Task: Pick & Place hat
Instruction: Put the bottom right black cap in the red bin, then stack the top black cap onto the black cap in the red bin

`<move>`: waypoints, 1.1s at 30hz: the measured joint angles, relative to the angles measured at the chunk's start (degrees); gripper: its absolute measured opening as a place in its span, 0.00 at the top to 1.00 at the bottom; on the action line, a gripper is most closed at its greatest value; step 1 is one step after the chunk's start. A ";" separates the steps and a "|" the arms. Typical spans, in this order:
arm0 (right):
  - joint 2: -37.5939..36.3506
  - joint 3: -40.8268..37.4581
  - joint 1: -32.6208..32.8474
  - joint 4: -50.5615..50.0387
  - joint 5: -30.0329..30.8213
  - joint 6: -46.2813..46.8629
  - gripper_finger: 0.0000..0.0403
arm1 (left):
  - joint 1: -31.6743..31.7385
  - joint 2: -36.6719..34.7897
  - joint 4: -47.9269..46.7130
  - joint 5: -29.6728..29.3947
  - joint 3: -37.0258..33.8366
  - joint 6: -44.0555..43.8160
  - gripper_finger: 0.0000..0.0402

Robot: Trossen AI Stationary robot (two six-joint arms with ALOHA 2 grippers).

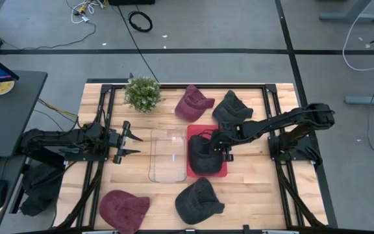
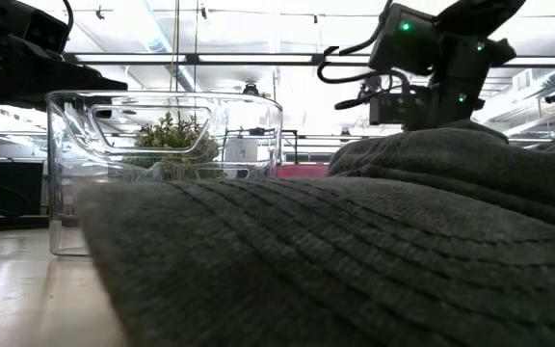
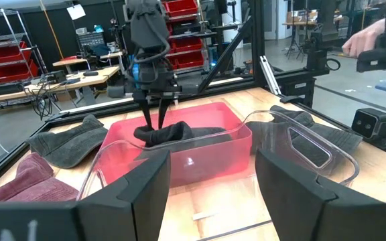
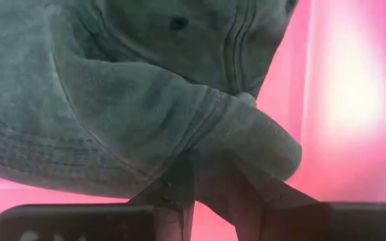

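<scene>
Right wrist view: claw (image 4: 210, 184) is part open at soft ribbed grey hat (image 4: 133, 87).

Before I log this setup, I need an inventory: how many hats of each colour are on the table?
Dark grey hats: 3, top, in red bin, bottom
Maroon hats: 2, top, bottom left
Total: 5

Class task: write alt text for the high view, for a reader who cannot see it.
The right gripper is part open at a dark grey cloth cap lying in a red plastic bin at the centre of a wooden table. A clear plastic bin stands empty beside it, and the left gripper waits open nearby.
</scene>
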 joint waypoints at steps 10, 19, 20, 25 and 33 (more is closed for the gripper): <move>-0.47 1.34 0.01 -2.10 -0.23 -1.36 0.80 | 0.01 -0.01 0.00 0.01 0.00 0.01 0.45; -0.55 7.99 1.79 -7.31 -0.15 1.97 0.80 | 0.00 0.00 0.00 0.01 0.00 0.00 0.45; -0.55 8.63 1.80 -7.73 -0.20 2.19 0.80 | -0.01 -0.01 0.00 0.01 0.00 0.01 0.45; -0.73 10.43 1.52 -9.78 2.70 7.91 0.80 | 0.01 -0.01 0.00 0.01 0.02 0.01 0.45; -4.87 10.20 -2.34 -12.86 15.42 18.33 0.81 | 0.00 -0.01 0.00 0.01 0.00 0.00 0.45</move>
